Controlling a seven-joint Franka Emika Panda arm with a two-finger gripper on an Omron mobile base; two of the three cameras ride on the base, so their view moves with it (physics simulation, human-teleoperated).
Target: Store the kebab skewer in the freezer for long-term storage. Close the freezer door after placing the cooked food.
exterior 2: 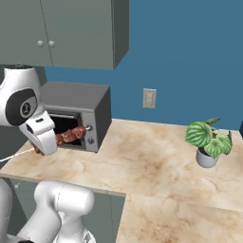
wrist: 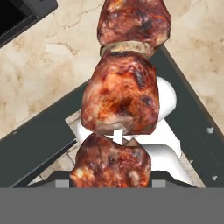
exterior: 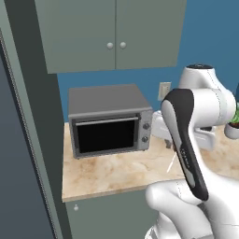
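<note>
The kebab skewer (wrist: 120, 103) is sitting right in the jaws, w/ the meat chunks running straight up the middle of the hand view and the lowest chunk down btwn the fingertips, so the jaws are clamping on the skewer itself. In the right base view the gripper (exterior 2: 45, 144) is holding the kebab skewer (exterior 2: 71, 135) up in the air above the marble table (exterior 2: 156, 161), just in front of the toaster oven (exterior 2: 78, 114); the meat end is poking out toward the oven's front and the pale stick end is sticking out the other side. Left base view's got the arm blocking most of it, only a thin bit of stick showing by the toaster oven (exterior: 109, 121). A potted plant (exterior 2: 209, 142) is standing well off to the right on the table.
</note>
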